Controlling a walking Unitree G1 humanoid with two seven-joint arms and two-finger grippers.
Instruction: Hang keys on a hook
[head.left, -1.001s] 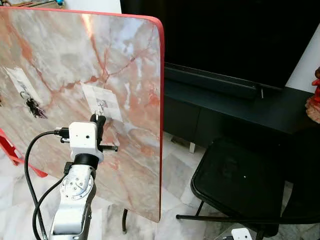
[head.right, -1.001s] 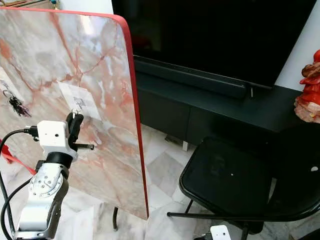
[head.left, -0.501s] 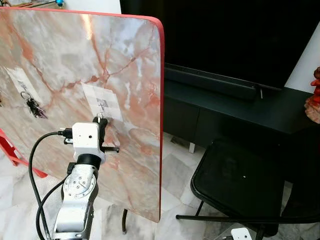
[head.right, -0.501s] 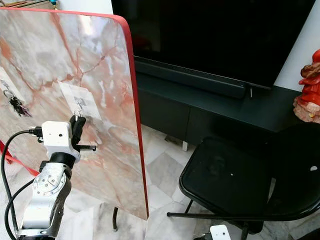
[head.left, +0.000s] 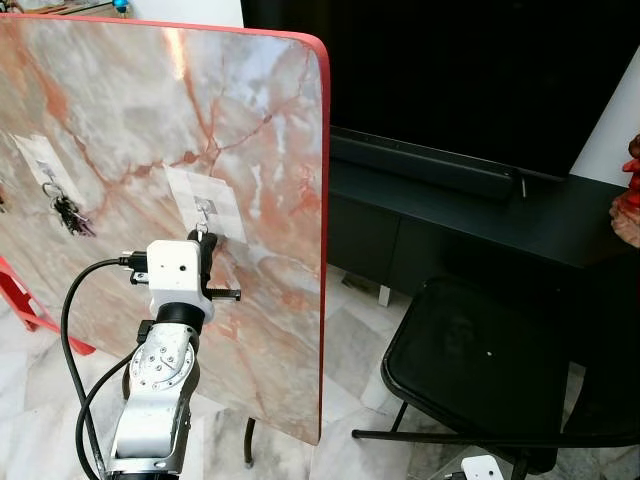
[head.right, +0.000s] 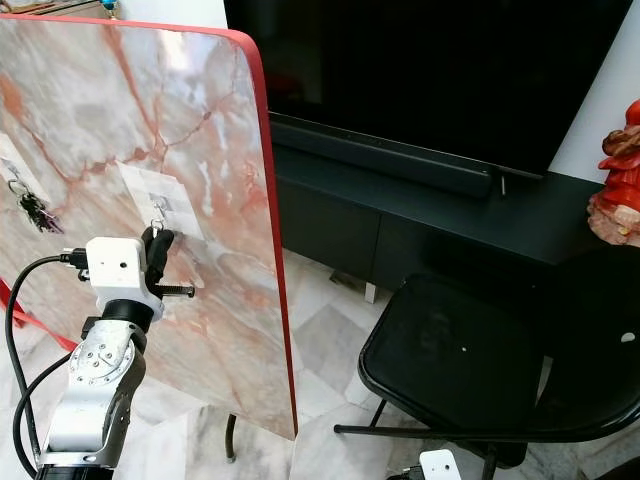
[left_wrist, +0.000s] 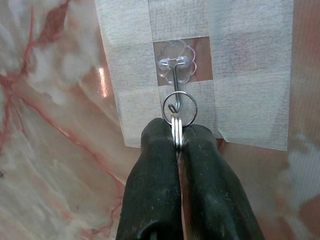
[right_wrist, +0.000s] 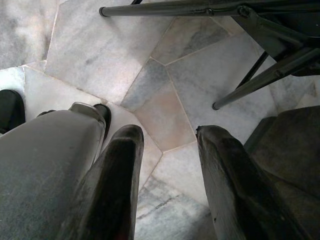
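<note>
A clear stick-on hook (left_wrist: 174, 74) sits on a white taped patch (head.left: 207, 203) on the upright marble board (head.left: 250, 120). My left gripper (left_wrist: 176, 131) is shut on the keys (left_wrist: 176, 134), pinching them edge-on just below the hook. Their silver ring (left_wrist: 179, 107) lies around the hook's curled tip. In the eye views the left gripper (head.left: 203, 236) is pressed up close to the board under the patch. My right gripper (right_wrist: 167, 145) hangs open above the floor.
A second bunch of keys (head.left: 66, 212) hangs from another taped hook further left on the board. A black chair (head.left: 480, 370) stands to the right, with a dark TV bench (head.left: 470, 215) behind it. The red board edge (head.left: 323, 250) is beside my left arm.
My left gripper has edged slightly right and closer to the patch, still gripping the keys. The right arm has not moved.
</note>
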